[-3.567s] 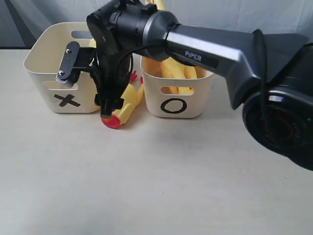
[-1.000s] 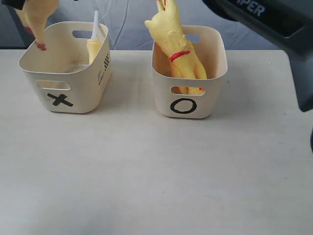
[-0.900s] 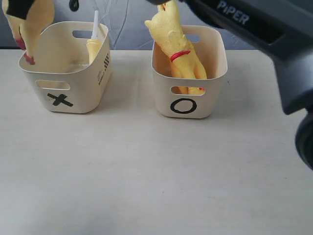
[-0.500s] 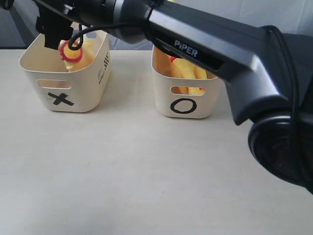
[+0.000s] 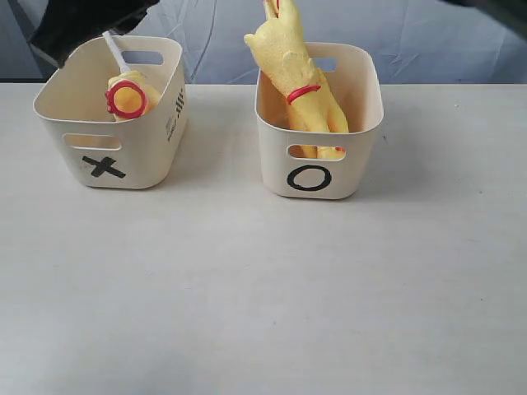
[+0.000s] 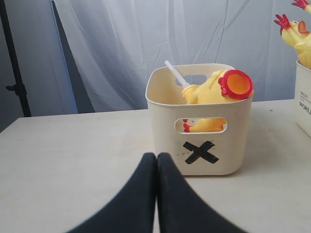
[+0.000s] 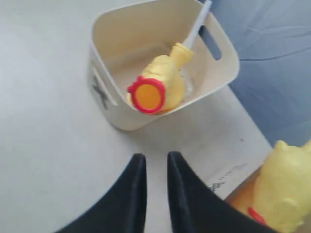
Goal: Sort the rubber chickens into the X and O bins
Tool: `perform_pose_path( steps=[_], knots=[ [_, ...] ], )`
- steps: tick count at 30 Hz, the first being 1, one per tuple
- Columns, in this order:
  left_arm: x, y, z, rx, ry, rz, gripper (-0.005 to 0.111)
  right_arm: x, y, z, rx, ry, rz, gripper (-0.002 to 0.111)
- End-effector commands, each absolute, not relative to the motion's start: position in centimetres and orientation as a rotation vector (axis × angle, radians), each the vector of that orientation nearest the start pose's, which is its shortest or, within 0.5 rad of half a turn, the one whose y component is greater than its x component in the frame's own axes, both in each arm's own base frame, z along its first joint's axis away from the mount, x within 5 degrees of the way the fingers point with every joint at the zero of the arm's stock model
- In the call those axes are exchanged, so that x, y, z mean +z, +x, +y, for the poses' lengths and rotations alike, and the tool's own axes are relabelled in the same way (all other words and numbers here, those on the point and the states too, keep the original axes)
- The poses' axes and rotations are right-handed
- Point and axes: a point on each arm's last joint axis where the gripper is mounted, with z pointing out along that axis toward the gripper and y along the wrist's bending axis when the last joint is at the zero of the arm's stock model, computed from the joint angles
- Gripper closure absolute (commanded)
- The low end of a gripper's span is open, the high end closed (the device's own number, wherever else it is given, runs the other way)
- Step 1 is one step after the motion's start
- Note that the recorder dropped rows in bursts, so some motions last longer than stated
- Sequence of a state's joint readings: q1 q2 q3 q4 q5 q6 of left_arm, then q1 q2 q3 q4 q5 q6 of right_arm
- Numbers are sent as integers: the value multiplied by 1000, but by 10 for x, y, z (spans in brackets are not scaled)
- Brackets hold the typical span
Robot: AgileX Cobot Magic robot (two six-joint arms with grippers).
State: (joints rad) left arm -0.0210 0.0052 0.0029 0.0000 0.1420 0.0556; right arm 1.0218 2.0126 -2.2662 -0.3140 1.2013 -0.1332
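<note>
**Chickens binned, table bare of birds**

In the exterior view, you see the X bin (image 5: 142,152) and the O bin (image 5: 350,169) side by side on the table (image 5: 263,288), well apart. A chicken (image 5: 128,97) lies tipped on top of another inside the X bin, its red-ringed open end facing the camera and a white tube (image 5: 114,49) poking above the rim. The bird looks too long for the tub, hence the slant. The upright chickens (image 5: 290,78) stand packed in the O bin, jutting over the rim for the same reason; you cannot count them for sure. A dark arm (image 5: 82,20) hangs above the X bin's far corner.

In the left wrist view, your left gripper (image 6: 156,159) sits low over the table, facing the X bin (image 6: 163,111). Its fingers are pressed together and hold nothing. Red feet show through the handle slot below the top chicken (image 6: 211,90).

In the right wrist view, your right gripper (image 7: 156,158) looks down on the X bin (image 7: 221,73). A narrow gap separates its fingers, and they grasp nothing. The top chicken (image 7: 163,80) rests inside, clear of the gripper. With no bird left on the table, the sorting looks complete.
</note>
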Motion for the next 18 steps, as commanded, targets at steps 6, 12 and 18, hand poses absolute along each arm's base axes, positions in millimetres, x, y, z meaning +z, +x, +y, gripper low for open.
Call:
perform_pose_path(
  steps=[6, 12, 18],
  knots=[
    [201, 56, -1, 21, 57, 1617, 107, 380, 192, 334, 406, -1520, 2187, 109],
    [201, 56, -1, 21, 57, 1617, 107, 318, 168, 271, 77, -1629, 2367, 109],
    [201, 56, -1, 21, 57, 1617, 107, 303, 133, 197, -63, -1596, 2411, 109]
  ],
)
